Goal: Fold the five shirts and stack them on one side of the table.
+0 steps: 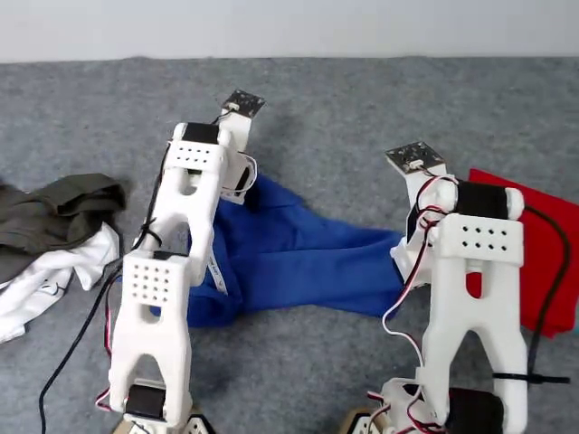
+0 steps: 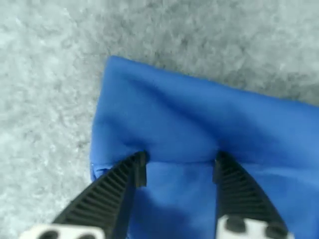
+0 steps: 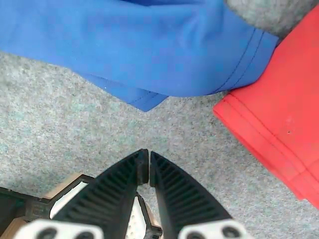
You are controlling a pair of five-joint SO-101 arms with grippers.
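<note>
A soft blue shirt [image 1: 308, 258] lies rumpled across the middle of the fuzzy grey table [image 1: 362, 108]; the left gripper [image 2: 180, 162] spreads ribbed black jaws wide, tips pressing the cloth; the right gripper [image 3: 148, 157] has jaws closed together, empty; a flat red shirt [image 1: 547, 244] lies at the right edge; a crumpled olive shirt [image 1: 54, 212] and a white shirt [image 1: 45, 280] lie at the left edge.

You have bare table [image 1: 362, 99] beyond the blue shirt [image 1: 298, 258]; red shirt [image 1: 561, 244] and crumpled pile [image 1: 54, 226] block the sides.

Mottled grey table [image 1: 362, 117] (carpet-like); blue shirt [image 1: 298, 258]; red shirt [image 1: 566, 262]; olive shirt [image 1: 63, 208]; white shirt [image 1: 36, 280].
</note>
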